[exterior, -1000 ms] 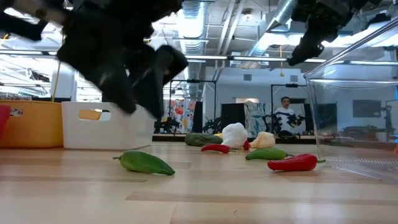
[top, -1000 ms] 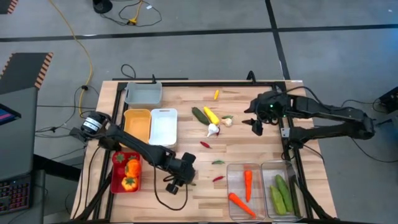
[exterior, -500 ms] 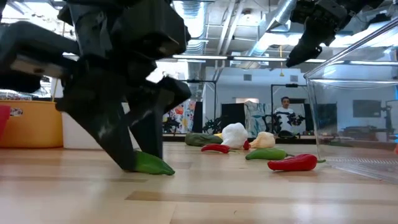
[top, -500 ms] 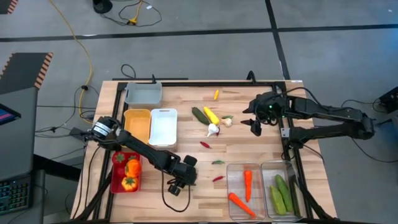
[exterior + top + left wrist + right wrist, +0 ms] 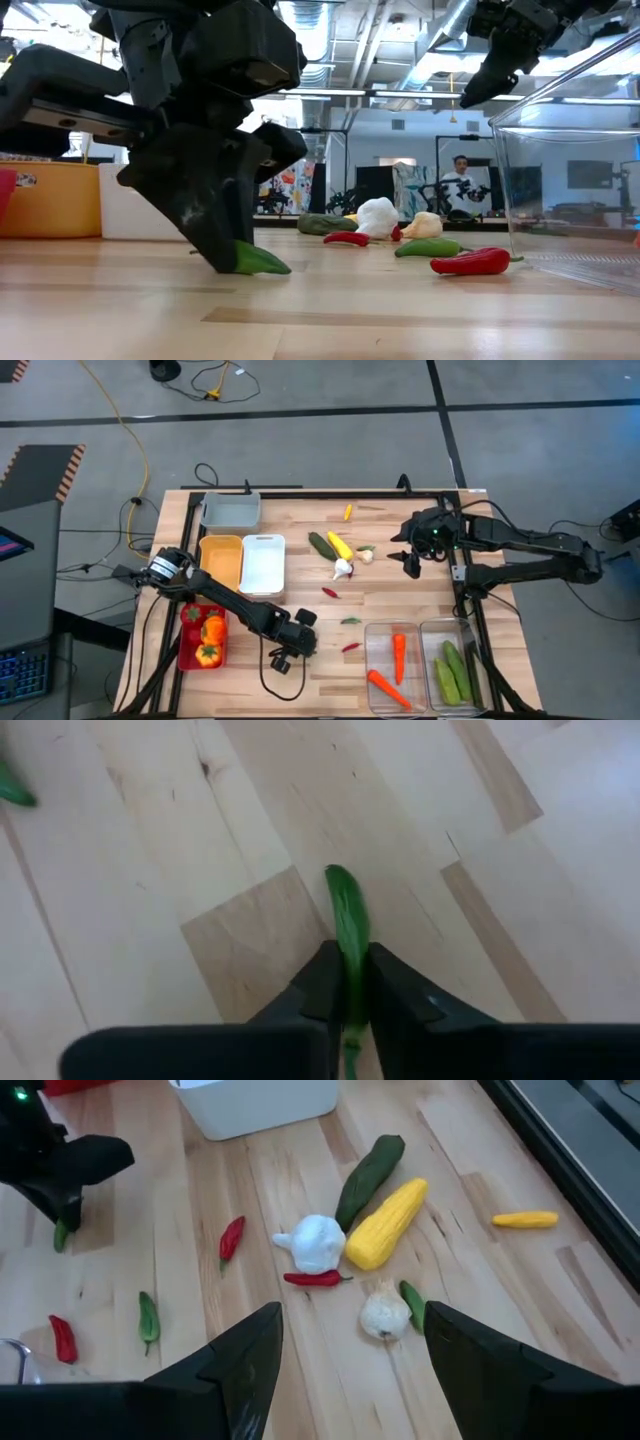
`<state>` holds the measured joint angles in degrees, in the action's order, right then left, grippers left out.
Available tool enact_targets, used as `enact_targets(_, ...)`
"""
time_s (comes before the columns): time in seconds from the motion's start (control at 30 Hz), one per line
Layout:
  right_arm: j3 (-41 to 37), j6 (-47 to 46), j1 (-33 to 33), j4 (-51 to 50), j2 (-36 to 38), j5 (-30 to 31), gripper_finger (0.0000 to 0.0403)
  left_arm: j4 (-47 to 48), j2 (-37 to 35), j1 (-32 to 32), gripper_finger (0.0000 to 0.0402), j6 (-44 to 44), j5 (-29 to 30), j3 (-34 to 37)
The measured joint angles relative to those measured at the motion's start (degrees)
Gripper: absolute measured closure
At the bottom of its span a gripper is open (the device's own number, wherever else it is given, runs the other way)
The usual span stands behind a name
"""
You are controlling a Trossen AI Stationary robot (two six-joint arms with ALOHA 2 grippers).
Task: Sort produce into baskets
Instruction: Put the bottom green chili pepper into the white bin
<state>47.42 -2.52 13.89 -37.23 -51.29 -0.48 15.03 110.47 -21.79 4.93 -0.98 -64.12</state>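
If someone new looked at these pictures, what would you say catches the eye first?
First, the left end effector, low at the table's front edge, closed on a thin green chili that lies on the wood. Next, the loose produce mid-table: a yellow corn cob beside a dark cucumber, with two white garlic bulbs nearby. The right end effector hangs open to the right of that cluster.

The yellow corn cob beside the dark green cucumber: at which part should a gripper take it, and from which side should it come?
Grip the yellow corn cob across its thick middle, coming straight down from above. It lies flat on the table, so its rounded flanks are what the fingers can close on. The dark green cucumber lies close along one flank and the white garlic sits at one end, so a finger would probably have to slip in between.
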Motion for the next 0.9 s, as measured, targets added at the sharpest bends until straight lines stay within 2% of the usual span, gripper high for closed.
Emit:
enact_targets(0.17, 0.0, 0.0, 0.0, 0.0, 0.0, 0.2, 0.0132, 1.6, -1.4, 0.6, 0.0391, 0.0, 0.2, 0.2)
enact_targets(0.4, 0.0, 0.0, 0.0, 0.0, 0.0, 0.2, 0.0132, 7.8, -8.0, 3.5, 0.0373, 0.4, 1.3, 0.2)
enact_targets(0.73, 0.0, 0.0, 0.0, 0.0, 0.0, 0.1, 0.0132, 29.1, -23.0, 9.4, 0.037, 0.3, 12.6, 0.2)
enact_targets(0.9, 0.0, 0.0, 0.0, 0.0, 0.0, 0.1, 0.0132, 35.5, -28.2, 12.5, 0.0369, -1.3, 18.3, 0.2)
